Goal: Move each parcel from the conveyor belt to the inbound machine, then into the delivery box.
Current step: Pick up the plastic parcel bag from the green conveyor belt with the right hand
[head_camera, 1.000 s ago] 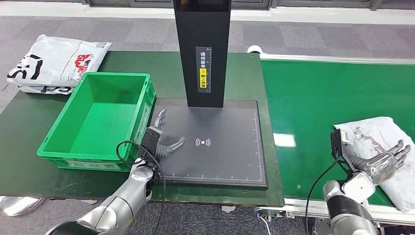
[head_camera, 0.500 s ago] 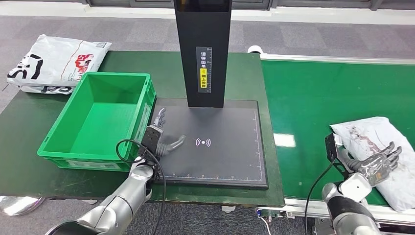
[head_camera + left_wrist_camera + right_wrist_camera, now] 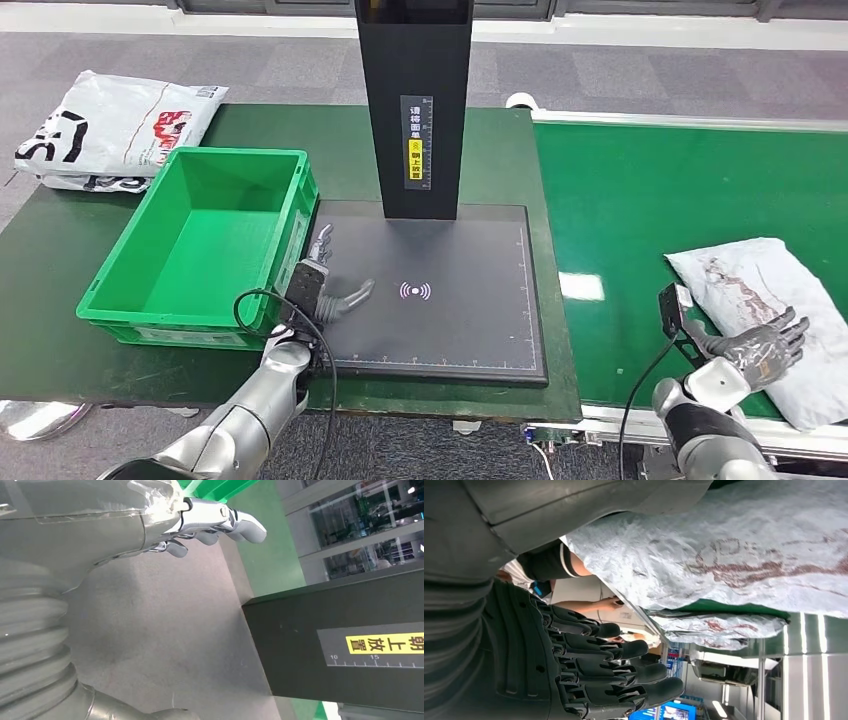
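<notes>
1. My right hand [image 3: 762,347] is nearest me, at the near edge of the conveyor belt [image 3: 640,210], fingers spread and slightly curled, holding nothing; from the head view it lies over the near end of the parcel [image 3: 770,315], and I cannot tell whether it touches the wrap
2. That parcel is a white crumpled bag with reddish print, lying flat on the green belt at its right side; its long axis runs diagonally, from the far-left end toward the near-right end at the belt's edge
3. In the right wrist view the parcel [image 3: 744,550] lies just beyond my dark fingers [image 3: 624,650], which are straight and apart
4. My left hand [image 3: 322,285] rests released on the near-left part of the inbound machine [image 3: 470,320], its dark plate, fingers parted and pointing away from me, just beside the delivery box [image 3: 150,305]
5. The green delivery box sits on the tabletop [image 3: 500,150], left of the plate
6. The machine's black column [image 3: 415,100] stands upright at the plate's far edge
7. Farthest left, another white parcel [image 3: 110,125] lies behind the box
</notes>
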You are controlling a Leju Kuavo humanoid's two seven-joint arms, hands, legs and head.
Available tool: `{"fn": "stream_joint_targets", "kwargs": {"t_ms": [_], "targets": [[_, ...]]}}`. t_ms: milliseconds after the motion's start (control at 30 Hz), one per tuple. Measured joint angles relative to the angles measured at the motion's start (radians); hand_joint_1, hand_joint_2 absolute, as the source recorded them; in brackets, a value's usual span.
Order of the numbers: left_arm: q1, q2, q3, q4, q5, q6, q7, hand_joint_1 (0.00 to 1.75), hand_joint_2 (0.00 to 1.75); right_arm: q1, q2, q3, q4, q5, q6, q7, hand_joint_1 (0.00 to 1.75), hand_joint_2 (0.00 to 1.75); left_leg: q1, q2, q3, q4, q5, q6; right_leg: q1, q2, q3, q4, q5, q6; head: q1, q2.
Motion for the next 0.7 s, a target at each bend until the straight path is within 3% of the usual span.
{"fn": "stream_joint_targets", "kwargs": {"t_ms": [700], "targets": [[0.075, -0.014, 0.0, -0.049, -0.038, 0.025, -0.009, 0.0, 1.75, 0.072, -0.032, 0.017, 0.018, -0.055, 0.02, -0.008, 0.0, 1.75, 0.0, 0.0, 0.0, 0.0, 0.0, 0.0, 0.0, 0.0, 0.0, 0.0, 0.0, 0.0, 0.0, 0.0]]}}
